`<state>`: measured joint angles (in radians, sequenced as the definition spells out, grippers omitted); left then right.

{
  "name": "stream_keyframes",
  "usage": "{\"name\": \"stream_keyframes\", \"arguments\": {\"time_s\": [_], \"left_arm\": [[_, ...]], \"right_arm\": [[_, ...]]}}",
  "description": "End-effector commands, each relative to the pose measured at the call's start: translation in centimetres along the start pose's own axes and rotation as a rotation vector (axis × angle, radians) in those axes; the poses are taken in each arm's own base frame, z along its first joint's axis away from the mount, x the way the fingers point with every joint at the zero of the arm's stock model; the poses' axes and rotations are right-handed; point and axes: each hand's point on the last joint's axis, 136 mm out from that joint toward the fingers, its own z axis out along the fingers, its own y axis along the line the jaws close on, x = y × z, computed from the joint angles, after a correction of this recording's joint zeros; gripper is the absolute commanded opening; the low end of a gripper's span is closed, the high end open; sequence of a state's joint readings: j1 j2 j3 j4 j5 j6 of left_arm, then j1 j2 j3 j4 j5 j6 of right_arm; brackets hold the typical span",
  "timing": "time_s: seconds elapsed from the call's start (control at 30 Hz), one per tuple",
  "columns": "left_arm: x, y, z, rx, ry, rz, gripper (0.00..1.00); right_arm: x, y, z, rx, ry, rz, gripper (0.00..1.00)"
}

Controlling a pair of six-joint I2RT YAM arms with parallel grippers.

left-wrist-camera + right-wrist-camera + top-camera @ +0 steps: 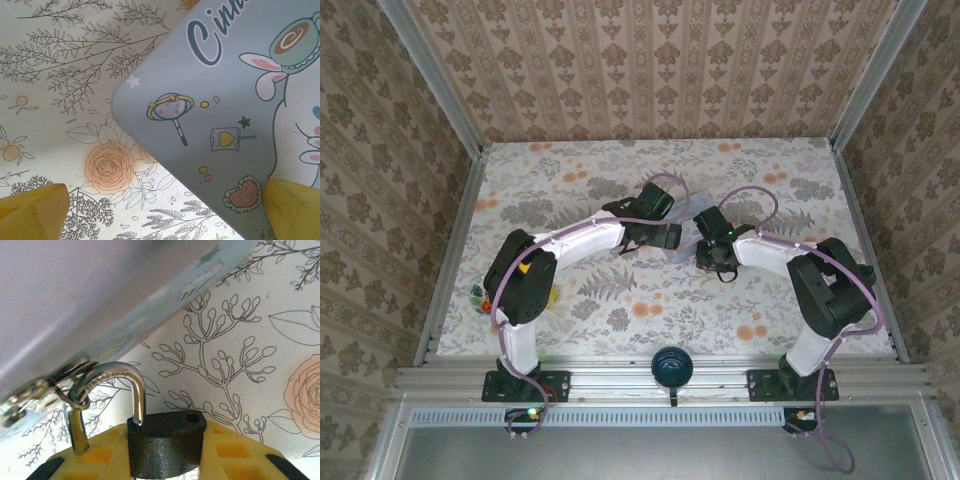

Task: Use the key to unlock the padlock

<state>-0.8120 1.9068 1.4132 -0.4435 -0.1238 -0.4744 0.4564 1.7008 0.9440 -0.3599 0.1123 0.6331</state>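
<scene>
**Operator:** Right arm, status?

**Notes:** Your right gripper [165, 462] pinches the padlock [167, 437]. The dark body sits between the 2 yellow fingers [230, 450], with 1 touching each flank.

**Operator:** Shackle?

**Notes:** You have it standing open. In the right wrist view, 1 leg meets the top of the body at its left corner. The other leg comes down outside the body, further left, in front of the finger on that side. 1 empty hole shows on top of the body, toward the right. The bend of the shackle [107, 372] passes through a metal hasp [45, 392] on the edge of the pale blue tin [165, 315], so the padlock hangs just beside the tin wall, above the floral cloth [260, 340].

**Operator:** Left arm?

**Notes:** Your left gripper [162, 215] is spread wide and holds nothing. 1 yellow fingertip sits over the cloth and the other over the tin's printed lid, near a heart drawing. A rounded corner of the tin lies between them.

**Operator:** Overall layout?

**Notes:** From the top camera, you see both gripper heads close together near the middle of the table [570, 300]. A round dark knob [672, 365] sits on the near rail, between the 2 arm bases
</scene>
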Motion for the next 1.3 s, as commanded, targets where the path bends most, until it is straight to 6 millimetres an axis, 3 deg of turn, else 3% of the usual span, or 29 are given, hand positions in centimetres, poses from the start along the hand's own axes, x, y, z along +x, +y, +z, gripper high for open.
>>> {"name": "stream_keyframes", "arguments": {"time_s": [0.0,0.3,0.7,1.27], "left_arm": [[3.9,1.1,0.9,-0.042,0.120,0.044,1.00],[3.9,1.2,0.9,-0.043,0.120,0.043,1.00],[4.2,1.3,0.8,-0.043,0.122,0.037,1.00],[4.6,1.5,0.9,-0.032,0.120,0.013,1.00]], "right_arm": [[-3.4,1.7,-1.5,-0.060,-0.099,0.051,0.08],[-4.9,1.9,-2.2,-0.056,-0.137,0.066,0.07],[-5.8,2.1,-1.1,-0.059,-0.140,0.082,0.05],[-8.3,2.4,-1.0,-0.072,-0.198,0.125,0.05]]}}
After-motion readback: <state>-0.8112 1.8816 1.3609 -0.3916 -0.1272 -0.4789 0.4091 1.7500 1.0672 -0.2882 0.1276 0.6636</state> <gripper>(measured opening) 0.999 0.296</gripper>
